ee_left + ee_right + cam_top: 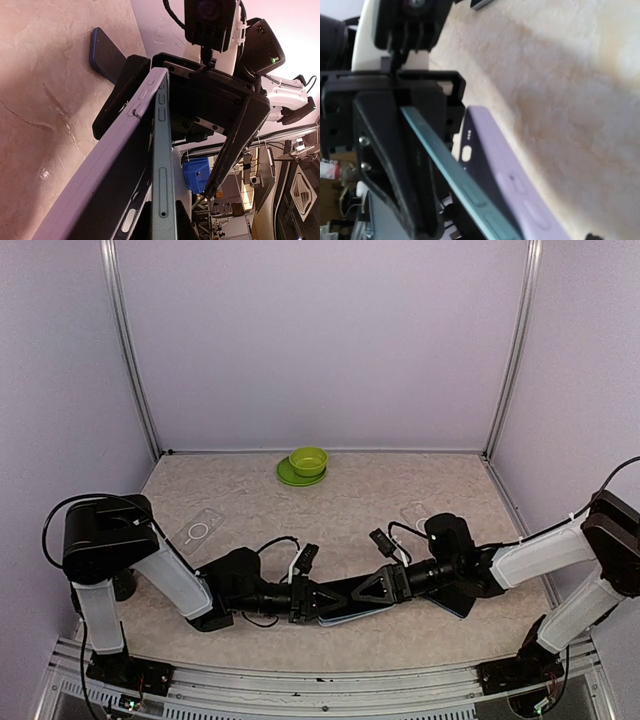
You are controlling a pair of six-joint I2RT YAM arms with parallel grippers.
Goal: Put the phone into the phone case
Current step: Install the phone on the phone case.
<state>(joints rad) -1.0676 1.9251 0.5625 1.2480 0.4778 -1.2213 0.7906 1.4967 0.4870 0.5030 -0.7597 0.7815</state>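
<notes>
Left end effector [320, 604] clamped hard on one short end of the phone [162, 150], jaws drawn together on the thin teal edge; impossible to tell whether pinching a lip of the case [95, 185] as well. Right end effector [358, 597] facing it head-on from the other side, jaws apart and straddling the opposite short end: one finger behind the lilac back of the case, the other standing clear on the phone's open side. Phone and case both held low over the near middle of the desk [330, 510], between the two arms, long axis running left to right along the line from wrist to wrist. Meeting at the end toward the right arm, splaying apart toward the left one; seated at one end only, by the look of it. Next move, as a judgement: a squeeze across the thickness by the right arm, with the target straight ahead of its fingers and between them. No reach called for, only a close kept square to the flat faces, to guard against the free edge skidding out rather than snapping in.
</notes>
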